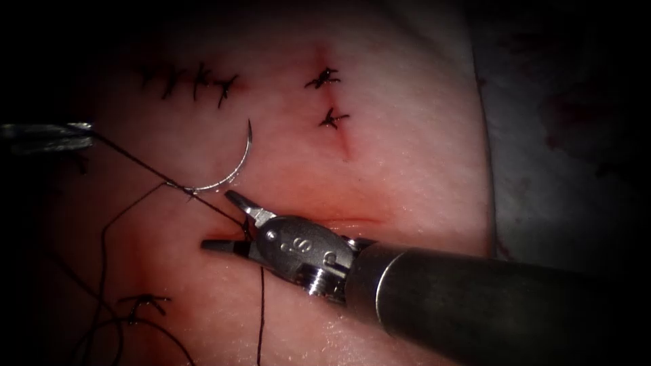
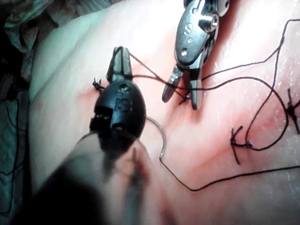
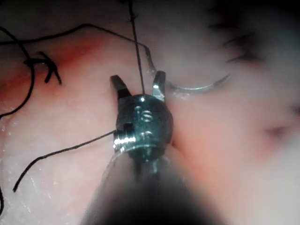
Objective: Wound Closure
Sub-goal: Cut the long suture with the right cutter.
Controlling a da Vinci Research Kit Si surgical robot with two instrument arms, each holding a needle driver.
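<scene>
The right needle driver (image 1: 227, 220) comes in from the right of the endoscope view and stops over the tissue (image 1: 407, 169), at the left end of the short open cut (image 1: 352, 221). Its jaws are spread wide and hold nothing. A strand of the thread (image 1: 135, 159) runs between the two open jaws, so the tool seems placed to take that strand, but it is not yet closed on it.

The left needle driver (image 1: 81, 132) is at the left edge of the endoscope view. Its jaws are pressed together on the thread, which goes from them in a straight tight line toward the right tool. In the left wrist view the same pinch is seen at the tip of the dark tool (image 2: 119, 63).

The curved needle (image 1: 234, 169) lies free on the tissue surface, between the two tools and just above the right tool's upper jaw. No tool holds it and it does not appear to be in the tissue; its point is up and its tail end meets the thread.

Finished stitches (image 1: 329, 98) sit on the closed cut above, and a further row of stitches (image 1: 190, 81) sits to the upper left. Loose loops of thread lie on the tissue at the lower left, with red fluid (image 1: 342, 146) in the cut lines.
</scene>
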